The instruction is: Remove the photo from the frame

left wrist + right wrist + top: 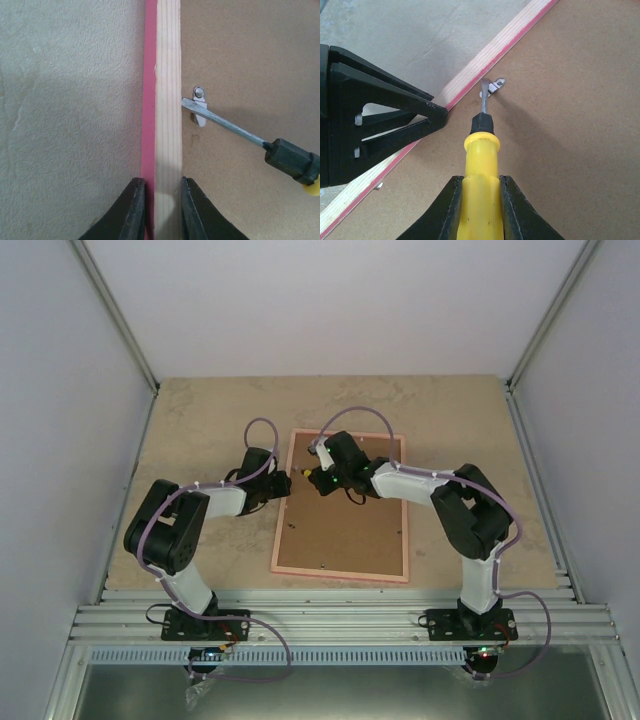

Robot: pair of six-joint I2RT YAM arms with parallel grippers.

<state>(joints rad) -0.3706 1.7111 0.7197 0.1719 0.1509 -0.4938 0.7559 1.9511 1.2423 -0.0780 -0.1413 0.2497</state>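
Observation:
The pink frame point(340, 575) lies face down on the table, brown backing board point(250, 50) up. The photo is hidden beneath it. My left gripper point(163, 187) is shut on the frame's left rail point(167, 75), one finger on the pink outer side and one on the inner edge. In my right gripper point(481, 182), shut on its handle, is a yellow screwdriver point(481, 160). The blade tip rests against a small metal retaining clip point(496, 86) screwed beside the rail. The same clip point(199, 105) and blade show in the left wrist view.
The frame sits mid-table on a beige textured surface point(200, 410), enclosed by white walls on three sides. Ribbed aluminium rails point(340, 620) run along the near edge. Another small clip point(378, 186) sits further along the same rail. My two grippers stand close together.

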